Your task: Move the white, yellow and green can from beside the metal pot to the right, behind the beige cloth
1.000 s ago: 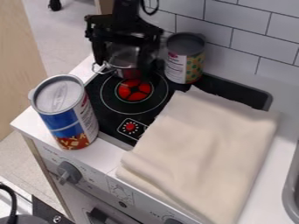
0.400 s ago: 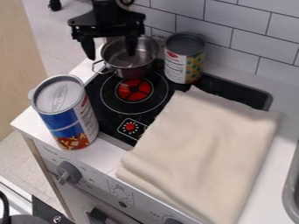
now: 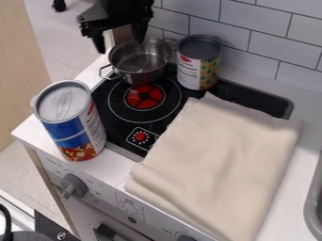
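The black gripper [image 3: 120, 43] hangs at the upper left, its two fingers spread wide apart with nothing between them. Just below and to its right, a metal pot [image 3: 140, 60] with wire handles stands at the back of the black stove top, behind the red burner [image 3: 144, 97]. A can [image 3: 198, 62] with a green and yellow label stands right of the pot. A large blue can [image 3: 70, 120] with a grey lid stands at the stove's left edge. The folded beige cloth [image 3: 217, 164] covers the right part of the stove and counter.
White tiles [image 3: 252, 33] line the wall behind the stove. A sink edge [image 3: 312, 202] shows at the right. Grey knobs [image 3: 74, 186] are on the stove's front, and a wooden panel [image 3: 24, 70] is at the left.
The gripper has moved up and left off the pot, uncovering it, then slightly farther back. The pot, cans and cloth have kept their places.
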`<state>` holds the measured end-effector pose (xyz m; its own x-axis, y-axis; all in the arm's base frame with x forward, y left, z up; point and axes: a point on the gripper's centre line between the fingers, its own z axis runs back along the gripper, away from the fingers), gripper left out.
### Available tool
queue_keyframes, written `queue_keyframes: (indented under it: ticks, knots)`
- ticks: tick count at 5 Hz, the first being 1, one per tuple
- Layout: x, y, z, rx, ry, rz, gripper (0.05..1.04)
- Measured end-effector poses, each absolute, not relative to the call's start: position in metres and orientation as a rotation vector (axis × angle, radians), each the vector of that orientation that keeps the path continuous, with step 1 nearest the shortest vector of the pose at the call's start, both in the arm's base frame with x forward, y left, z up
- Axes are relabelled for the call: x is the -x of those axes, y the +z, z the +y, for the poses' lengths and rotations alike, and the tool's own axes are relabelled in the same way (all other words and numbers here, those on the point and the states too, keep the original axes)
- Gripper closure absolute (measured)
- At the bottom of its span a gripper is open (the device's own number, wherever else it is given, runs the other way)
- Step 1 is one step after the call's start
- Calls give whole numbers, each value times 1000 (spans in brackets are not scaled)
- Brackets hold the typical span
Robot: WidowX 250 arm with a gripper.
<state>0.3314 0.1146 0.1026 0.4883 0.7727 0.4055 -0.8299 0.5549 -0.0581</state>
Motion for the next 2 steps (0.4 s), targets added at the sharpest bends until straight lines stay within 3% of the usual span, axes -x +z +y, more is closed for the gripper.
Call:
queue_keyframes:
  ticks: [2]
  knots:
    - [-345,93,101,-61,1044,-463,85]
